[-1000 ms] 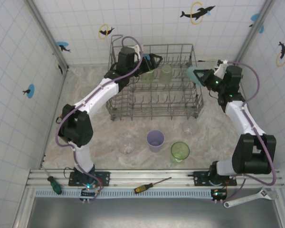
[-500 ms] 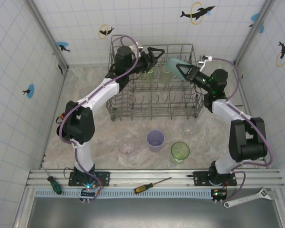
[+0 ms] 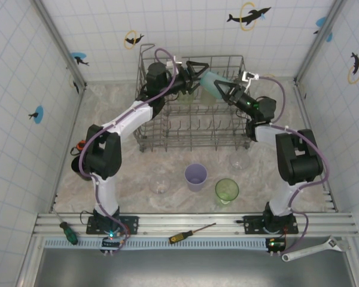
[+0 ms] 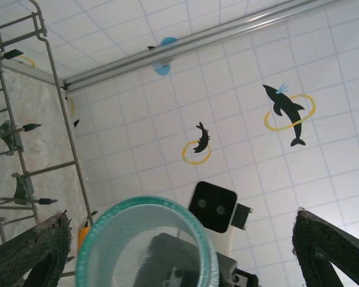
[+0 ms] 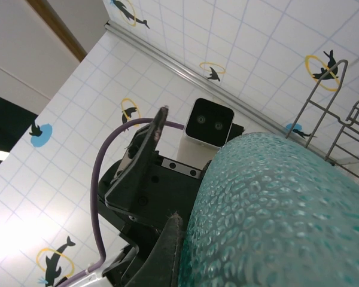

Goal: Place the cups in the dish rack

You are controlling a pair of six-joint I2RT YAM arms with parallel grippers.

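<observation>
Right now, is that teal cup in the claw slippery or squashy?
Probably stiff: the teal cup shows a round rim though the right claw pinches it. Its pebbled wall likely helps grip. Set down sideways, it might roll.

The rack [image 3: 194,145] is a big grey wire basket with tall sides and rows of tines, set at the back of the table [image 3: 107,113]. Pale green cups [image 3: 189,94] stand inside along its far side. The teal cup [image 3: 208,79], translucent with a bumpy wall, lies on its side in the air above them, clamped in the right tool [image 3: 220,87], mouth facing left. In front of the rack, a lavender cup [image 3: 195,177] and a green cup [image 3: 227,191] stand mouth-up. One clear cup [image 3: 160,185] sits left of them, another [image 3: 239,161] near the rack's front right corner.
</observation>
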